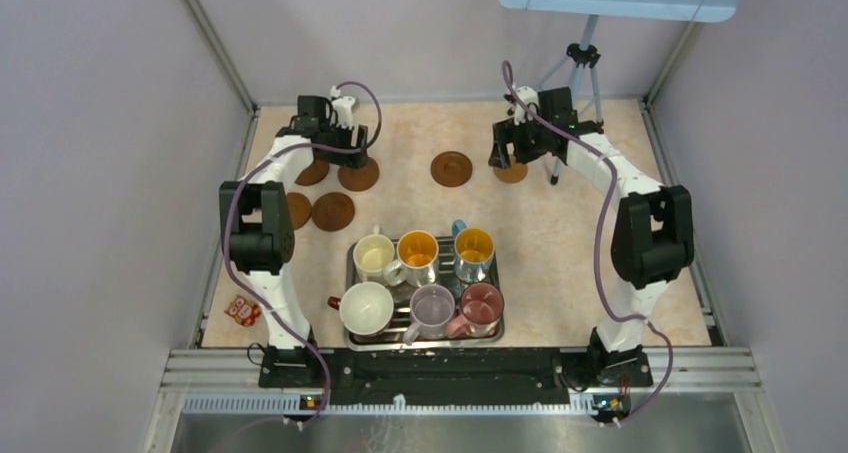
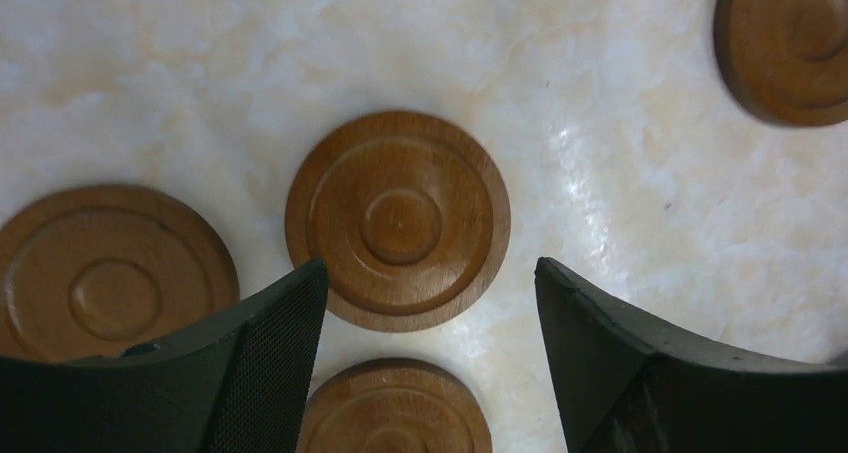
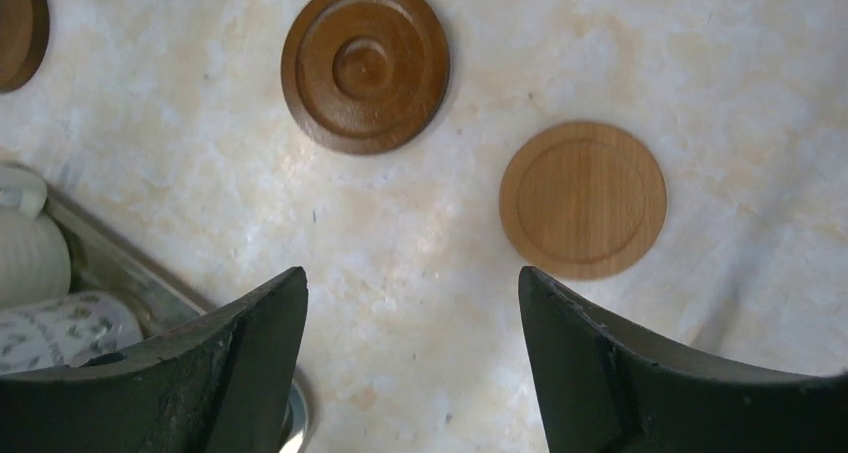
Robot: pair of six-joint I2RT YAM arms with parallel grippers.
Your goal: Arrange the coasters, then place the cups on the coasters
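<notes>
Six coasters lie flat on the table: dark brown ones at the back left [image 1: 312, 171] [image 1: 358, 174], two nearer [image 1: 297, 210] [image 1: 333, 211], one in the middle [image 1: 451, 168], and a light tan one [image 1: 511, 170]. My left gripper [image 2: 430, 273] hangs open above a brown coaster [image 2: 397, 220] with nothing between its jaws. Just as empty, my right gripper [image 3: 412, 278] stands open over bare table, the tan coaster [image 3: 583, 200] lying ahead of its right finger. All the cups stand in the silver tray [image 1: 353, 263]: cream [image 1: 374, 256], orange inside [image 1: 417, 252], blue-handled [image 1: 473, 248], wide white [image 1: 366, 307], lilac [image 1: 431, 308], pink [image 1: 481, 306].
A tripod [image 1: 585, 63] stands at the back right behind the right arm. A small red packet [image 1: 242, 311] lies by the left arm's base. Enclosure walls close in the table on both sides. The tray's corner [image 3: 130, 273] shows beside my right gripper's left finger.
</notes>
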